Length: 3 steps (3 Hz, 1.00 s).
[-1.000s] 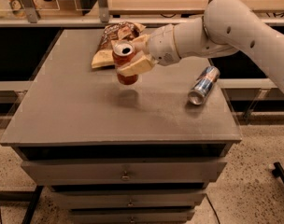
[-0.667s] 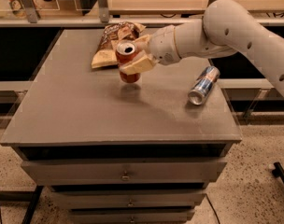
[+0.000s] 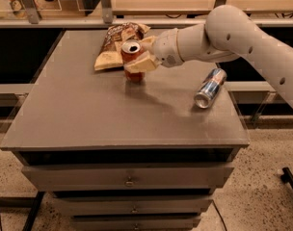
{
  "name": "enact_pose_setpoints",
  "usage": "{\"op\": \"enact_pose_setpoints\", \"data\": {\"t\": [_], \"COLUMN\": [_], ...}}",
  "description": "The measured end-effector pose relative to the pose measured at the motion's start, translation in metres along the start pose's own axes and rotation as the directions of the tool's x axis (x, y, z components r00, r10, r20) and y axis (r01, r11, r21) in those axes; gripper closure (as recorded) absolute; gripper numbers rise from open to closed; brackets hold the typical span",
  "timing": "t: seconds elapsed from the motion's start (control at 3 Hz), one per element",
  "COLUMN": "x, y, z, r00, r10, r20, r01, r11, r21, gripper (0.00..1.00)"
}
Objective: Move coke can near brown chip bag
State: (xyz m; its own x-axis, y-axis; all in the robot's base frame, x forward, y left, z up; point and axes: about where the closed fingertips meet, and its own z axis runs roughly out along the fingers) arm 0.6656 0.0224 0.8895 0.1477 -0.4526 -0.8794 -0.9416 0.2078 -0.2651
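Note:
The coke can (image 3: 131, 52) is red with a silver top and stands upright near the back middle of the grey tabletop (image 3: 79, 114). My gripper (image 3: 139, 57) is opening to let go of the coke can, its tan fingers (image 3: 142, 63) still at its side. The can's base is at or just above the table surface. The brown chip bag (image 3: 113, 44) lies crinkled right behind and to the left of the can, close to it. My white arm reaches in from the right.
A slim silver-and-blue can (image 3: 210, 87) lies on its side near the table's right edge. The table is a drawer cabinet (image 3: 129, 177). A shelf rail (image 3: 55, 22) runs behind the table.
My gripper has carried the coke can a little further back and down, closer to the chip bag and the table surface. The silver-and-blue can has not moved.

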Motion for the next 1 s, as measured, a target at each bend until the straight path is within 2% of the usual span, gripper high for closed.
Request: {"op": "enact_pose_setpoints", "data": {"t": [0.33,0.67,1.0], "x": [0.0021,0.0014,0.0014], "y": [-0.0042,-0.0030,-0.0029], "z": [0.0028,0.0051,0.0052], "r00": [1.000,1.000,1.000], "r10": [0.017,0.017,0.017], "r20": [-0.005,-0.004,-0.004], "r01": [-0.017,-0.017,-0.017], "r11": [0.9998,0.9999,0.9999], "r21": [0.006,0.002,0.002], "gripper": [0.12,0.00,0.00]}}
